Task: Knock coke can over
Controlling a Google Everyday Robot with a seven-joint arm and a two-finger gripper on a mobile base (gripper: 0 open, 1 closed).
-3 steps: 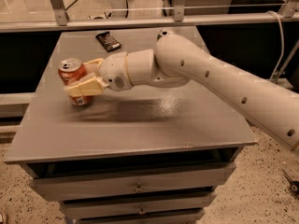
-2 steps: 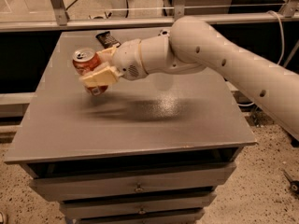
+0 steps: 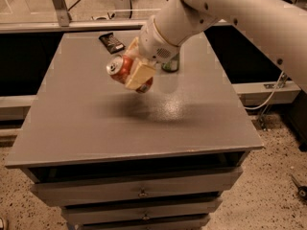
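Observation:
The coke can (image 3: 120,68) is red-orange with a silver top. It is held in the air above the middle of the grey table (image 3: 86,123), tilted with its top toward the left. My gripper (image 3: 135,74) is shut on the can, with a cream-coloured finger (image 3: 139,75) across its front. The white arm comes in from the upper right. The can's shadow lies on the table below it.
A green can (image 3: 171,64) stands on the table just behind the wrist, partly hidden. A dark flat packet (image 3: 111,42) lies at the table's back left. Drawers are below the front edge. A railing runs behind the table.
The gripper has carried the can from above the left part of the table to the right and toward the middle, and the can has tilted further.

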